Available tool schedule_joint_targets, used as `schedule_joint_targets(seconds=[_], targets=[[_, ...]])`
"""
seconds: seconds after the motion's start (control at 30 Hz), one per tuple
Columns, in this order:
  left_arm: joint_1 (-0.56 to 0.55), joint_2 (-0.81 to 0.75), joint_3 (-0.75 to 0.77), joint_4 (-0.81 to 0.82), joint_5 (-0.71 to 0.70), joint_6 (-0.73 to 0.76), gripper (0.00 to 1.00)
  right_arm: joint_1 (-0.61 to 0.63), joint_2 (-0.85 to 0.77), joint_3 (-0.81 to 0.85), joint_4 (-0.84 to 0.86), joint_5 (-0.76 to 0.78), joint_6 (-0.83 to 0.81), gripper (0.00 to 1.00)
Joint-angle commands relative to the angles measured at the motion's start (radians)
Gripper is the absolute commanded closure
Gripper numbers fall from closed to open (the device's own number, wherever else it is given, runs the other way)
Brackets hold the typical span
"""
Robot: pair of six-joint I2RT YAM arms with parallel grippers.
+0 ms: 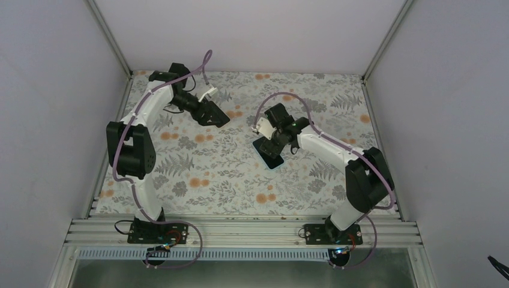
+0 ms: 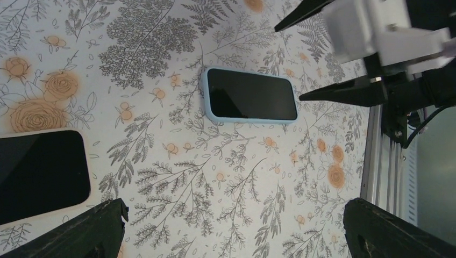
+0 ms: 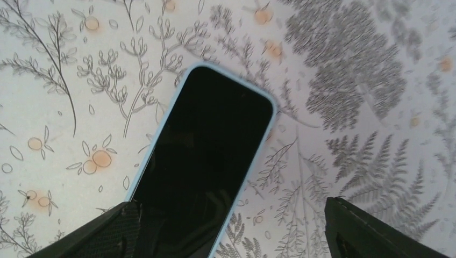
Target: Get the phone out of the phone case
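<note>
left gripper (image 2: 235, 215): fingers spread wide, nothing between them, above the floral table cloth (image 1: 210, 174)
right gripper (image 3: 231, 207): fingers apart, not clamped on anything, low over the phone
phone (image 3: 207, 156): dark screen up, flat on the cloth, still inside the phone case (image 2: 205, 97)
phone vs right fingers: near end sits between them, partly hidden by the left finger (image 3: 97, 234) in view, well apart from the right finger (image 3: 376, 231); can't tell if the left finger touches it
phone vs left fingers: well beyond the tips, roughly centred between them in the left wrist view
phone case: light blue, rim showing all round the screen
second phone (image 2: 40, 172): dark screen, pale rim, flat on the cloth just beyond the left gripper's left finger (image 2: 80, 234), partly cut off by the frame edge
</note>
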Motion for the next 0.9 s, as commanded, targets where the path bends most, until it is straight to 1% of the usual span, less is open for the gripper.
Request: schedule_joint_targets(seconds=[0.0,0.03,0.07,0.1,0.2,0.33,0.43,0.57,0.73,0.8,0.87], targets=[[0.0,-0.066,-0.009,0.018,0.026,-0.008,0.0,-0.018,0.071,-0.002,-0.069,-0.102,0.049,0.12],[0.0,-0.067,-0.002,0.016,0.021,-0.009,0.0,-0.018,0.093,0.005,-0.079,-0.118,0.066,0.08],[0.0,-0.067,0.004,0.012,0.016,-0.01,0.0,-0.016,0.107,0.011,-0.088,-0.146,0.076,0.01],[-0.001,-0.068,0.009,0.007,0.014,-0.008,0.0,-0.01,0.114,0.012,-0.087,-0.16,0.084,0.0],[0.0,-0.072,0.004,0.015,0.008,-0.016,0.0,0.029,0.138,-0.001,-0.052,-0.116,0.103,0.0],[0.001,-0.078,-0.03,0.037,0.006,-0.027,0.0,0.049,0.195,-0.012,-0.017,-0.036,0.12,0.0],[0.002,-0.086,-0.061,0.061,0.007,-0.036,0.0,0.051,0.22,-0.026,0.008,0.012,0.135,0.0],[0.008,-0.097,-0.074,0.077,0.003,-0.047,0.0,0.04,0.209,-0.057,0.048,0.097,0.135,0.0],[0.022,-0.093,-0.07,0.067,0.011,-0.039,0.0,0.019,0.214,-0.09,0.065,0.117,0.119,0.0],[0.026,-0.094,-0.074,0.058,0.019,-0.031,0.0,0.012,0.223,-0.101,0.069,0.099,0.114,0.0],[0.03,-0.096,-0.083,0.054,0.027,-0.026,0.0,-0.01,0.235,-0.102,0.057,0.045,0.103,0.0]])
